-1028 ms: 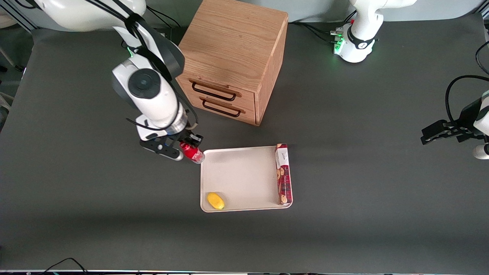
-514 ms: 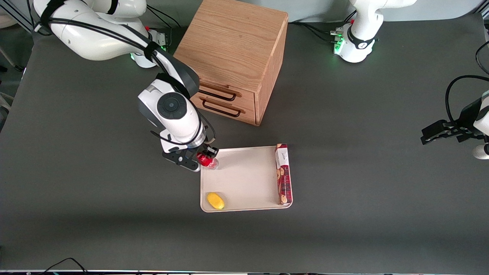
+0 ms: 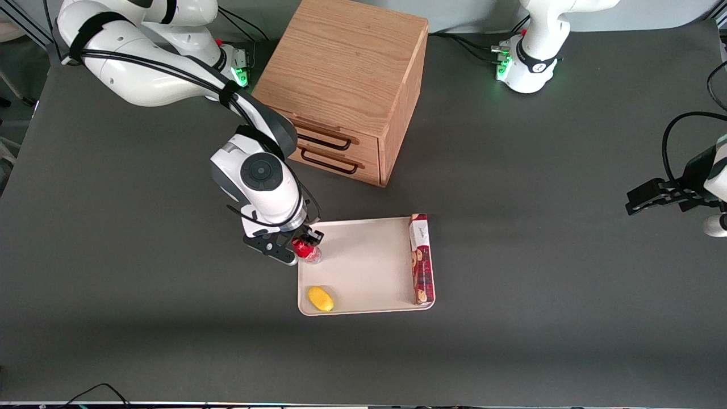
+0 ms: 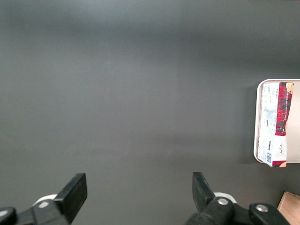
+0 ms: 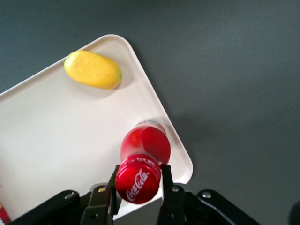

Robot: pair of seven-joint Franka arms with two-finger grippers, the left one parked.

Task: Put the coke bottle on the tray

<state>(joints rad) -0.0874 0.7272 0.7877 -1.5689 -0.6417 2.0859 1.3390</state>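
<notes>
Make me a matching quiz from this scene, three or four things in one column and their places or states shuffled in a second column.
1. small red coke bottle
2. yellow lemon-shaped fruit
3. long red biscuit box
4. light wooden drawer cabinet

A. lies along the cream-white tray's edge toward the parked arm
B. drawers shut
C. gripped at the cap by the end effector
D. tray corner nearest the front camera

Pairs: 1-C, 2-D, 3-A, 4-B
</notes>
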